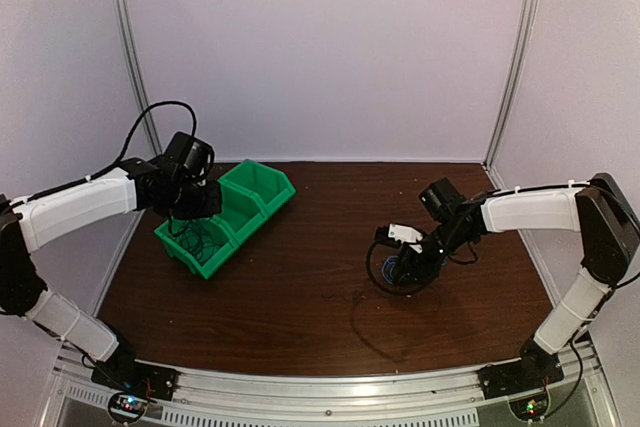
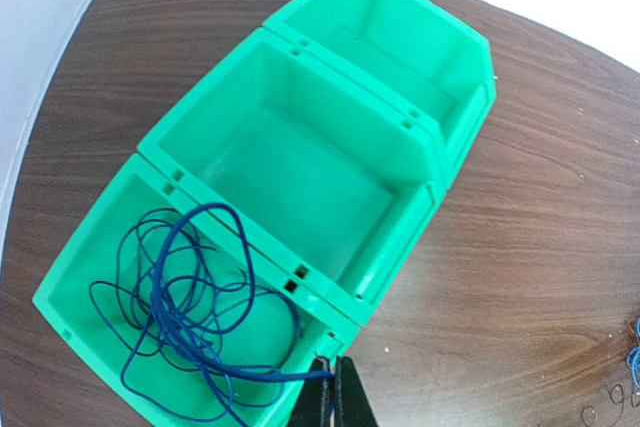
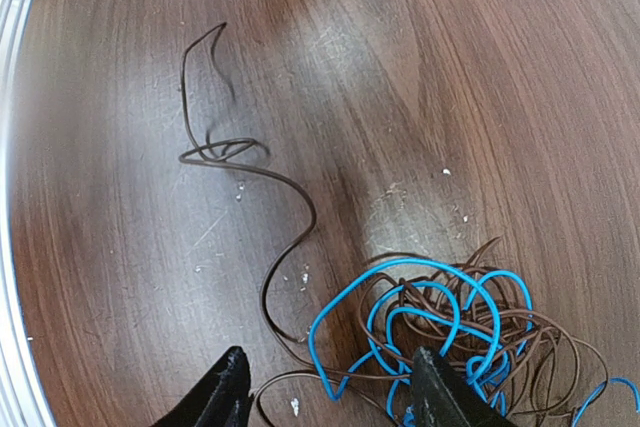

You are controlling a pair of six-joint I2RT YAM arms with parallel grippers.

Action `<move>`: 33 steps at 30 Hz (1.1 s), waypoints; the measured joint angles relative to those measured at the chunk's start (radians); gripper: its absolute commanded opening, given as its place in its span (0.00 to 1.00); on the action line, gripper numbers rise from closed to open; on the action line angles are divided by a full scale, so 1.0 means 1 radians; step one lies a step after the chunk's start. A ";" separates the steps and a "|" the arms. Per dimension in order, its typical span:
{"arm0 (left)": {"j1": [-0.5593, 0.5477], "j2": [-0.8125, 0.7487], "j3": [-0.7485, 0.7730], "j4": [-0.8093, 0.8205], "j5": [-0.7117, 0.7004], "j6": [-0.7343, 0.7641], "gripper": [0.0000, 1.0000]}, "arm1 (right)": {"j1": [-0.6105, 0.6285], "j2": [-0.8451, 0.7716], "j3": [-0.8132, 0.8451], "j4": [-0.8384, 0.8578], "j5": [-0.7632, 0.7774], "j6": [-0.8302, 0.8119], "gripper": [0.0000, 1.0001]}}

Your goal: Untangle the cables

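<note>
1. Left arm: extended inward, wrist tipped down; left gripper jaws closed, apparently pinching a blue cable.
2. Right arm: elbow raised, forearm reaching low; right gripper fingers parted, pointing down.

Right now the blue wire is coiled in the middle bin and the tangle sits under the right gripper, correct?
No. The left wrist view shows the blue wire in the end bin nearest the left gripper; the middle bin is empty. The tangle sits under the right gripper.
</note>
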 measured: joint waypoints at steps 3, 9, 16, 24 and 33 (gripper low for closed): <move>0.054 0.000 -0.024 -0.004 0.001 0.019 0.00 | 0.000 0.000 0.000 0.000 0.000 -0.003 0.56; 0.124 0.014 -0.125 0.018 0.032 0.047 0.00 | 0.000 0.000 0.000 0.000 0.001 -0.011 0.56; 0.144 0.114 -0.161 0.097 0.058 0.075 0.00 | 0.000 0.000 0.000 0.000 0.001 -0.014 0.56; 0.150 0.199 -0.160 0.133 0.076 0.100 0.27 | 0.000 0.000 0.000 0.000 0.002 -0.014 0.56; 0.151 0.072 -0.110 0.051 0.069 0.108 0.41 | 0.000 -0.004 0.008 -0.008 -0.011 -0.014 0.56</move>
